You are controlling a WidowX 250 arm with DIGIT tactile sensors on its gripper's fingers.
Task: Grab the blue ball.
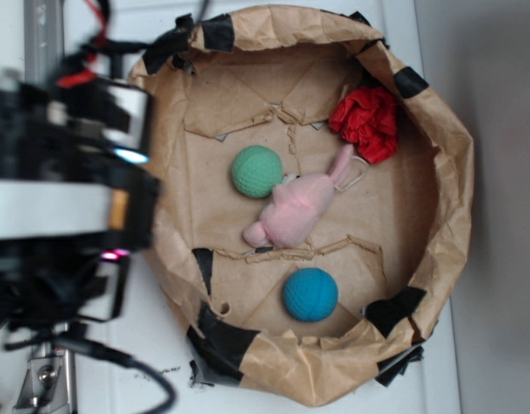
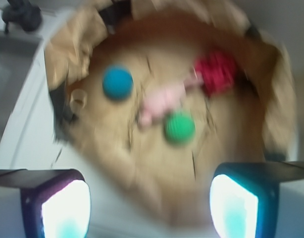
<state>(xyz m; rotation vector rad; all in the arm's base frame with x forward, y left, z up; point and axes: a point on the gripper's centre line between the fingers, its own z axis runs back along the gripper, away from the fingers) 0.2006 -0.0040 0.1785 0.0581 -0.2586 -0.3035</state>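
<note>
- The blurred wrist view shows the gripper (image 2: 149, 206), its pads (image 2: 65, 210) spread wide, nothing between them; the exterior view shows them too, at the left.
- The crumpled brown paper basin (image 1: 442, 129) holds the knitted teal-blue ball (image 2: 117, 83), ahead-left of the gripper, beside a pink plush rabbit (image 1: 299, 207), a mint-green knitted ball (image 1: 257, 171) and a red crinkled cloth (image 1: 369, 121).

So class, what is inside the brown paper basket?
The paper basket holds a blue ball, a green ball, a pink plush bunny and red crinkled material. Anything beneath them is hidden.
</note>
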